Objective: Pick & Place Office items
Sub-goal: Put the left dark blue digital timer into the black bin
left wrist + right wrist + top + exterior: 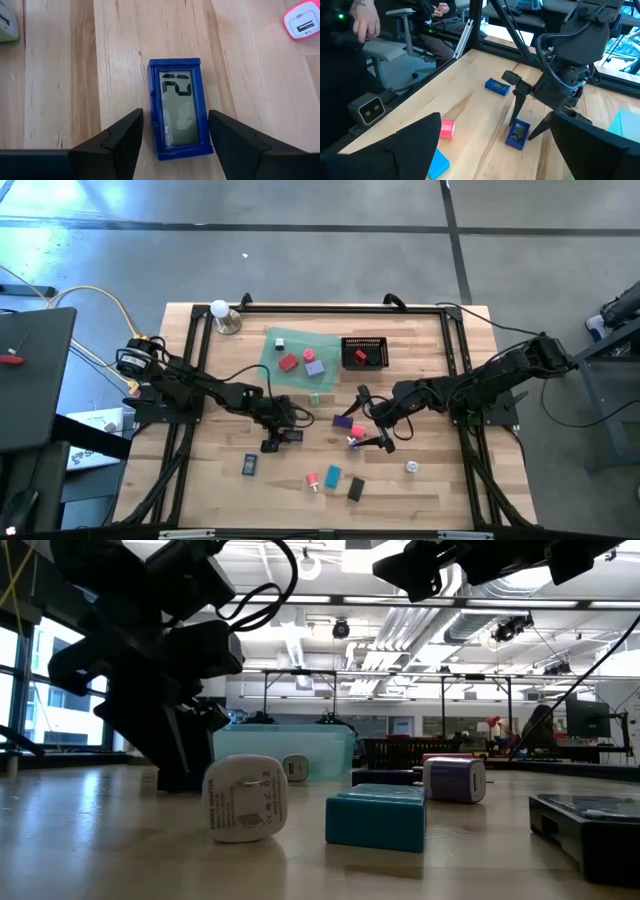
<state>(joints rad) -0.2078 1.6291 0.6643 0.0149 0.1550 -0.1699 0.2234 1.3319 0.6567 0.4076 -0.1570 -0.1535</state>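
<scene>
Blue little display clock flat on the wooden table, lying between my left fingers.

My left gripper straddles it with a narrow gap on each side, its jaws not gripping, the clock sitting just left of the table's centre. My right gripper hangs at its three o'clock, spread wide and empty. A second blue clock lies at seven o'clock; the green tray sits at twelve, the black mesh basket at one.
</scene>
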